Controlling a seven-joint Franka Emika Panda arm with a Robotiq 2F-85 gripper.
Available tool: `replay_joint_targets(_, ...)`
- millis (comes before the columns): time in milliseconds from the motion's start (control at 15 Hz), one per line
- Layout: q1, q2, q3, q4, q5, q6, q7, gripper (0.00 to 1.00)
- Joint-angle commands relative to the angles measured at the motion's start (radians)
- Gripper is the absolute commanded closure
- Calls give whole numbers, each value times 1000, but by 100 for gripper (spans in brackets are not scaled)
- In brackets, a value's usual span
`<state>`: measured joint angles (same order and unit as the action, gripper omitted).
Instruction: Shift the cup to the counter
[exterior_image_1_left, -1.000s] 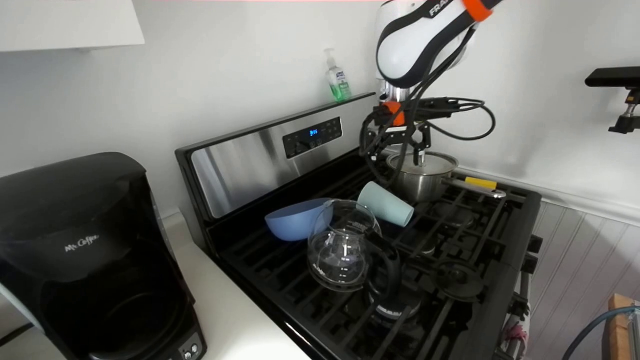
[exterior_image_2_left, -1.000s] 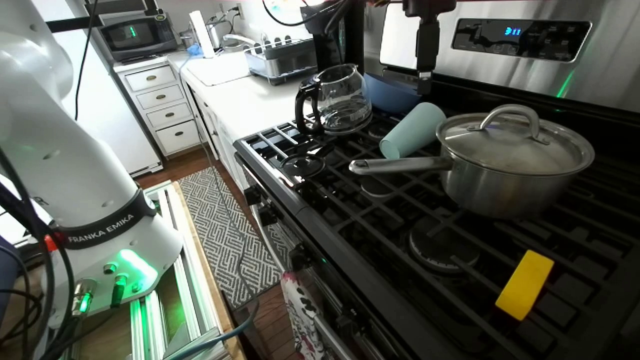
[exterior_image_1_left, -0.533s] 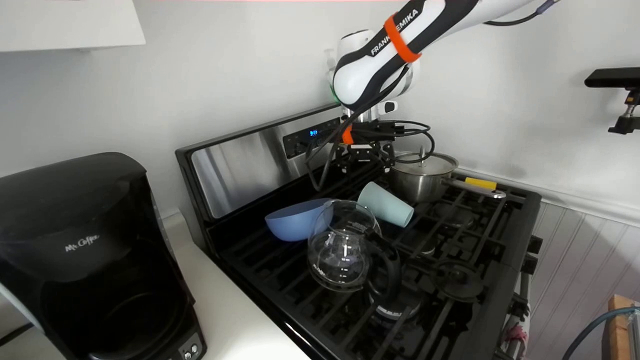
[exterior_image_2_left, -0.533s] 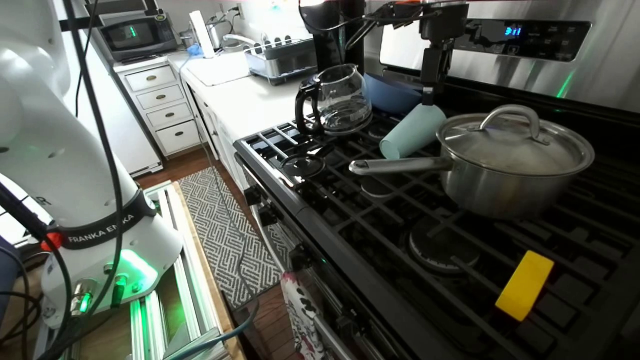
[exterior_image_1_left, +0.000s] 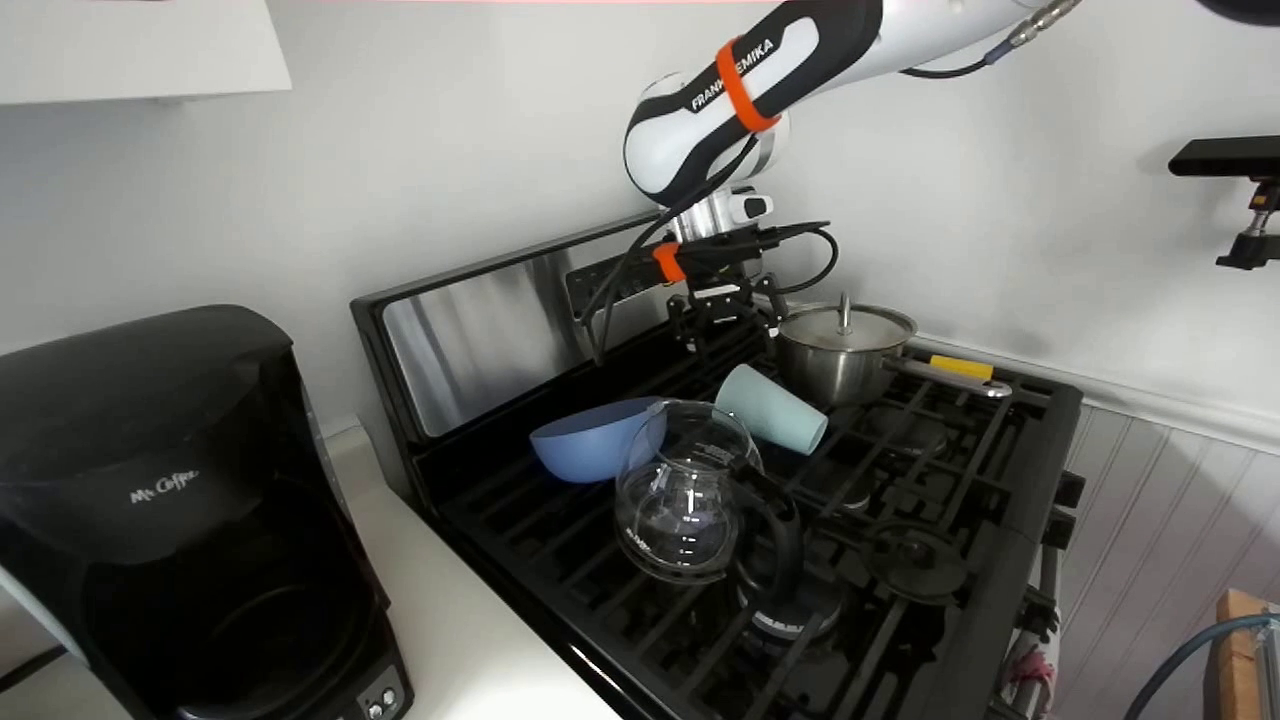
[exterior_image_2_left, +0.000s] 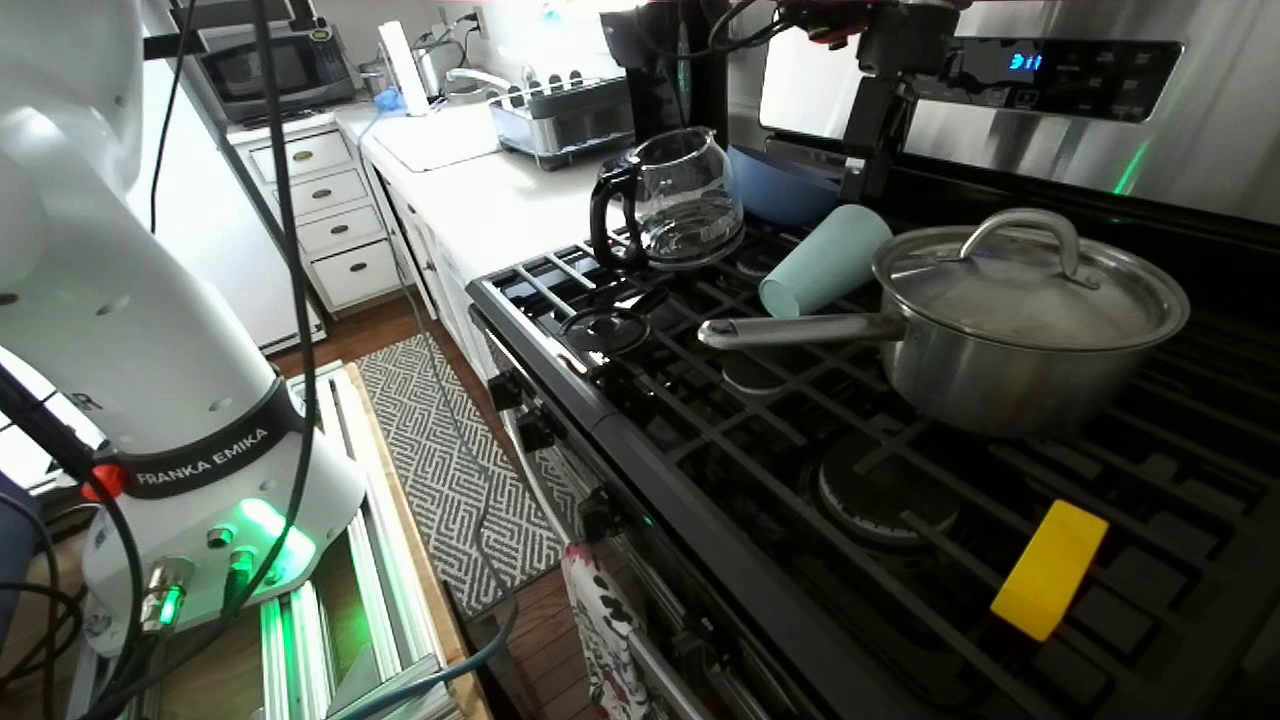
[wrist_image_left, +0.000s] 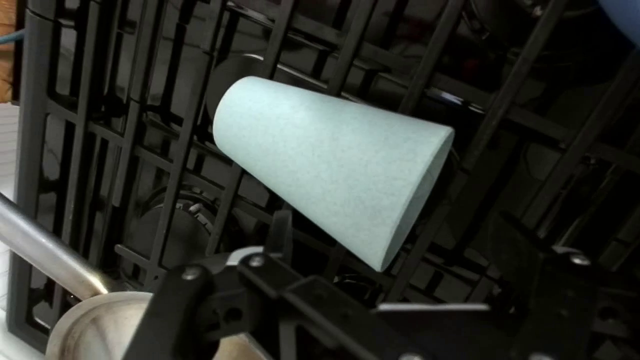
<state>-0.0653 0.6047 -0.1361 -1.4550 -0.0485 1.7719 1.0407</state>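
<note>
Stove: biggest item; black grates, steel back panel, blue clock digits lit.

Counter: pale off-white, flat, running alongside one side of the stove.

Robot arm: white and black with an orange band; reaches over the stove toward the back panel in both exterior views.

Coffee maker: black, "Mr. Coffee" on its front, standing on the counter.

Pot: steel, upright on the grates, lid on, long handle pointing toward the stove's front edge.

Gripper: black, points down over the rear of the grates, near the pot. Jaws spread wide in an exterior view and in the wrist view. Grasps nothing.

Jug: clear glass, black handle, on the grates at the counter side of the stove.

Bowl: blue, on the grates by the back panel, just beside the jug; cannot tell whether they touch.

Cup: pale light blue, tapered, lying on its side on the grates between jug and pot. Mouth toward the back panel, narrow base toward the front. Fingers hang near the mouth end. Cup and pot close; contact cannot be told.

Block: yellow, on the grates beyond the pot, at the end farthest from the counter.
</note>
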Motion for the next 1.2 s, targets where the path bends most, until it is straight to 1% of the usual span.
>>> replay_joint_targets(0, 10, 82, -17, 123, 18, -101, 41, 0)
replay_joint_targets(200, 17, 112, -26, 151, 6, -125, 80, 0)
replay_joint_targets(467, 20, 137, -33, 165, -8, -172, 93, 0)
replay_joint_targets(533, 21, 139, -35, 165, -15, -197, 82, 5)
replay_joint_targets(600, 21, 142, -36, 168, -20, -221, 75, 26)
replay_joint_targets(733, 20, 145, -38, 174, -28, -260, 66, 31)
replay_joint_targets(800, 21, 147, -38, 177, -32, -276, 66, 36)
replay_joint_targets(867, 22, 148, -38, 177, -36, -288, 64, 46)
replay_joint_targets(1133, 23, 148, -38, 183, -45, -317, 61, 73)
